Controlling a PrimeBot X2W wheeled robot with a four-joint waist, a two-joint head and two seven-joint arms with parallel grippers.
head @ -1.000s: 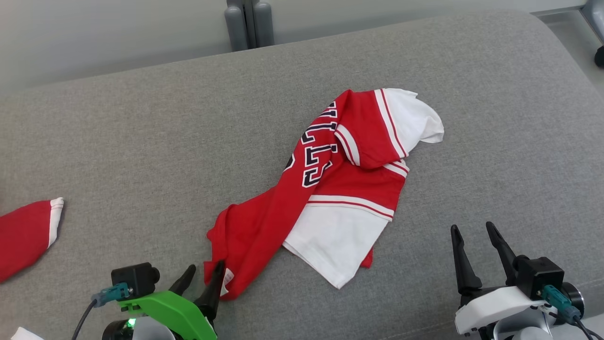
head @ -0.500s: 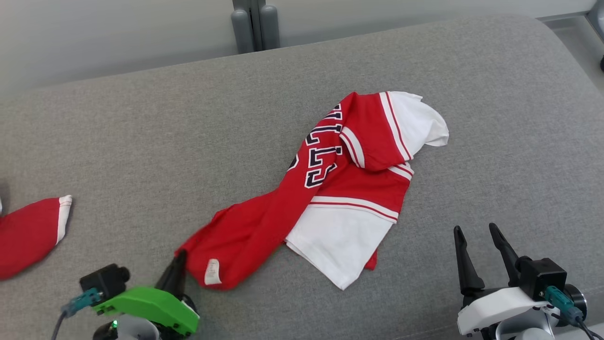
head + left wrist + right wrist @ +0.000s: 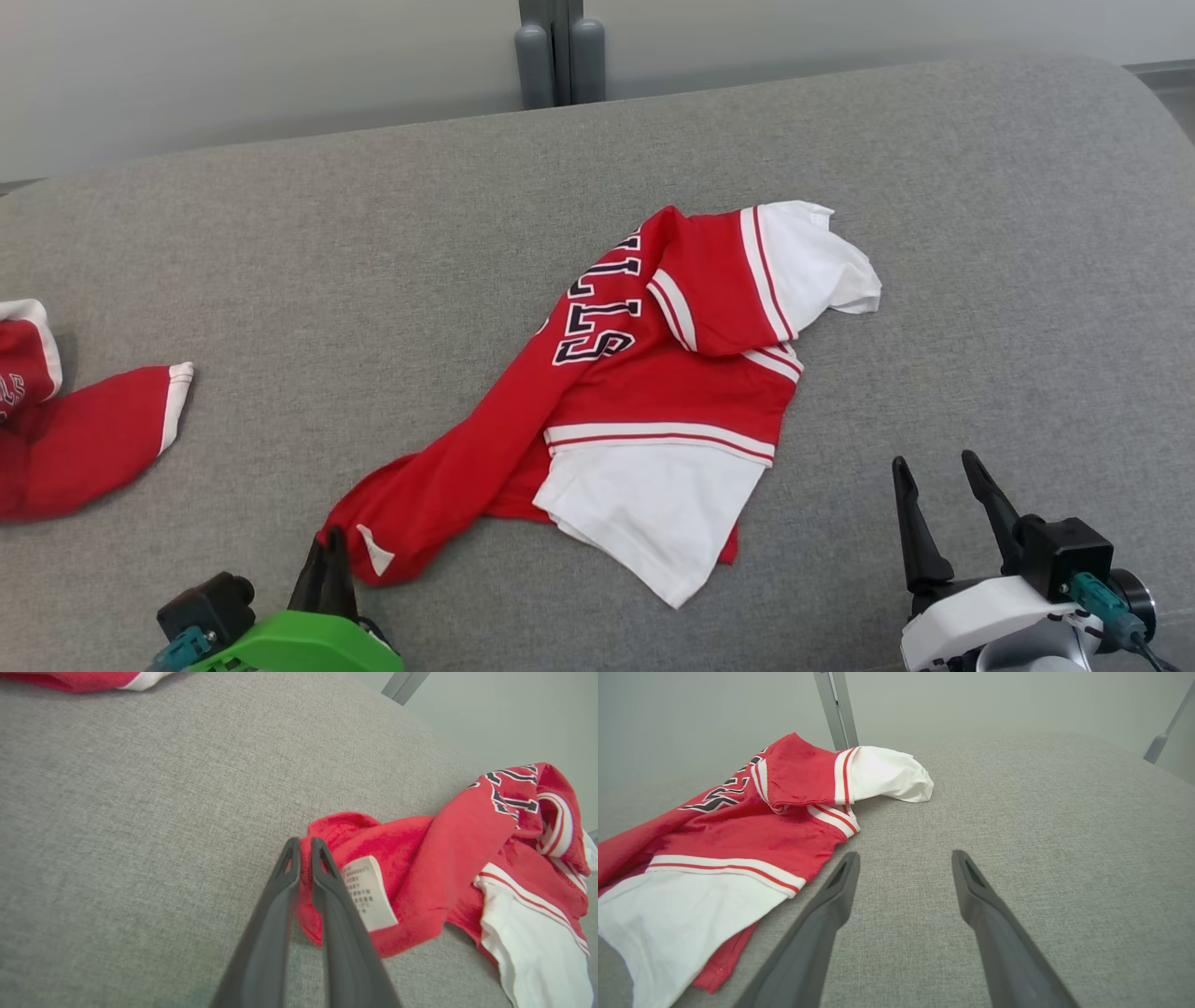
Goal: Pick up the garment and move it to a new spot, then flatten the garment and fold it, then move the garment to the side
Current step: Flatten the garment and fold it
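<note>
At my far left lies another red piece of clothing with a white cuff, well apart from the garment I work on. Two grey posts stand behind the far edge. Nothing of these is between my fingers and the cloth.

The surface is a wide grey woven cushion, rounded at its far right corner, and behind it is a plain pale wall.

The garment is a red and white jersey with dark letters outlined in white. It lies crumpled near the middle of the cushion. One white sleeve is folded over at the far right, a white panel points toward me, and a long red part stretches to my lower left. My left gripper is clenched on the edge of this red part (a white care label sits just beside my fingers). My right gripper has its fingers spread and holds nothing; it hovers over bare cushion, near the right side of the white panel.
</note>
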